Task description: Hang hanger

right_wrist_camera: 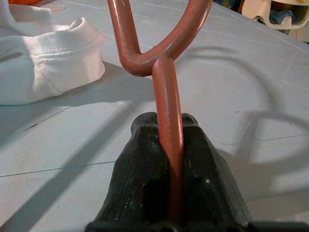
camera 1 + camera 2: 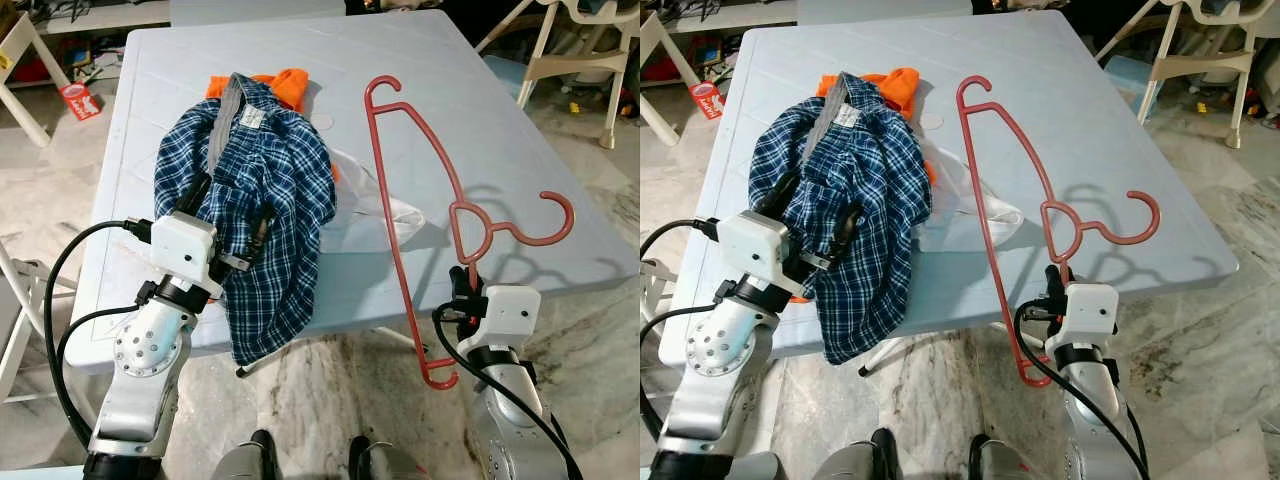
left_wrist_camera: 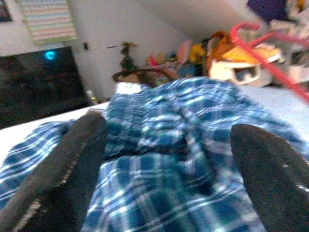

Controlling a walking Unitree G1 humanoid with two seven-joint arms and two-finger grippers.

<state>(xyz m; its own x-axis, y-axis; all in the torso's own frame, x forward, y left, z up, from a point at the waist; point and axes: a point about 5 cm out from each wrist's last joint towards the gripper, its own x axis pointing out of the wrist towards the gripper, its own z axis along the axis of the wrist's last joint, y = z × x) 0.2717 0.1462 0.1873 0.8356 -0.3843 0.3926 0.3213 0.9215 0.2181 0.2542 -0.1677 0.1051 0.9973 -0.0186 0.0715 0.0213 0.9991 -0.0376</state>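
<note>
A red plastic hanger (image 2: 389, 205) stands tilted over the table's near right edge, its hook (image 2: 556, 232) pointing right and its long bar reaching past the edge towards the floor. My right gripper (image 2: 463, 285) is shut on the hanger's shoulder arm just below the loop. A blue plaid shirt (image 2: 270, 170) lies crumpled on the left half of the table and drapes over the near edge. My left gripper (image 2: 230, 212) rests open on the shirt, one finger (image 3: 63, 174) on each side of a bunched fold.
The pale blue table (image 2: 450, 120) also carries an orange cloth (image 2: 290, 85) behind the shirt and a white cloth (image 2: 375, 215) beside it. White chairs (image 2: 590, 50) stand at the far right, another white frame (image 2: 20, 300) at the left. The floor is marble.
</note>
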